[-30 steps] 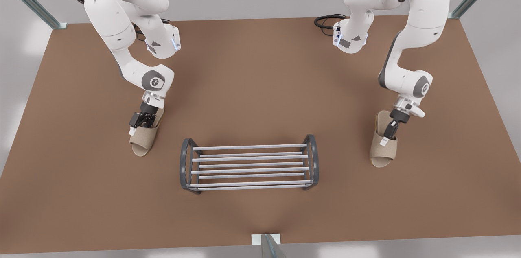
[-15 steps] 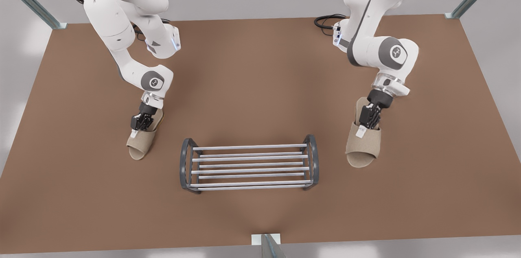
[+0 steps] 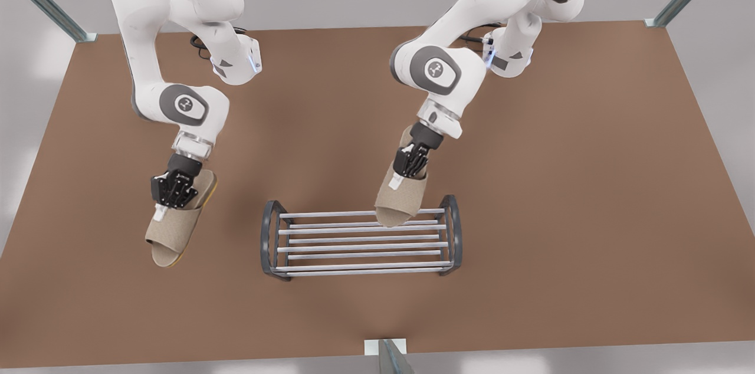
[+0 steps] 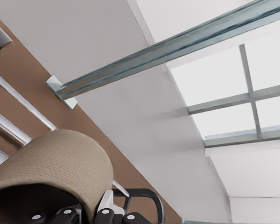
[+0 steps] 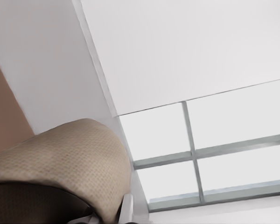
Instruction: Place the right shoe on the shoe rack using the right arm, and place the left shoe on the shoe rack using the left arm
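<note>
The left shoe (image 3: 401,203), a beige open-toe slipper, hangs tilted with its toe over the back rods of the shoe rack (image 3: 330,238). My left gripper (image 3: 402,176), on the front view's right, is shut on the slipper's strap. In the left wrist view the left shoe (image 4: 56,158) sits above the shoe rack's rods (image 4: 14,130). The right shoe (image 3: 174,232), a matching slipper, is held off the table at the front view's left, beside the rack. My right gripper (image 3: 168,200) is shut on its strap. The right shoe (image 5: 60,158) bulges in front of the right wrist camera.
The brown table (image 3: 590,215) spreads wide around the rack. A black cable (image 3: 472,32) lies at the back edge by an arm base. A small bracket with a metal post (image 3: 383,347) sits at the table's front edge.
The left gripper has carried its slipper from the front view's right side across to the rack. The right gripper has lifted its slipper and swung it forward and further from the rack.
</note>
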Controlling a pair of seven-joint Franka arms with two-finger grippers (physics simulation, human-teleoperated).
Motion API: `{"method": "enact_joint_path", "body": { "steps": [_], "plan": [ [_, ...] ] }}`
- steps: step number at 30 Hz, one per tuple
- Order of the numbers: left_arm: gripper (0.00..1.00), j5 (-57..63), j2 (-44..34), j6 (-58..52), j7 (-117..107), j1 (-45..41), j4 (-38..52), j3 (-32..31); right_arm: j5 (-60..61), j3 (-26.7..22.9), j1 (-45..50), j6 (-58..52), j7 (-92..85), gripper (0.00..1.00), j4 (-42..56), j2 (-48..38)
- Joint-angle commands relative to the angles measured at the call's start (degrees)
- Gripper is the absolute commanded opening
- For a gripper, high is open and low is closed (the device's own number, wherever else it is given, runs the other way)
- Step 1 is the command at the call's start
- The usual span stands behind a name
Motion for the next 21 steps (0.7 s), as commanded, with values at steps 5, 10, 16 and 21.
{"method": "enact_joint_path", "body": {
  "steps": [5, 10, 16, 21],
  "plan": [
    [0.29, 2.18, 9.74, 3.33, -12.85, -0.7, 9.69, 2.55, 0.94, 0.54, 7.55, 29.64, -4.3, 0.21, 13.79, 0.71],
    [0.32, 6.23, 15.98, 2.63, -12.67, 0.0, 13.03, 4.75, 10.26, 5.2, 13.44, 29.64, -4.3, 0.21, 16.6, 3.17],
    [1.0, 9.39, 18.09, 2.89, -12.58, -0.7, 12.77, 4.84, 10.79, 5.82, 15.81, 29.55, -4.3, 0.21, 21.0, 7.13],
    [1.0, 9.22, 17.65, 3.59, -10.91, -0.7, 12.16, 4.75, 10.7, 5.38, 13.53, 29.55, -4.12, 0.21, 20.65, 7.13]
  ]
}}
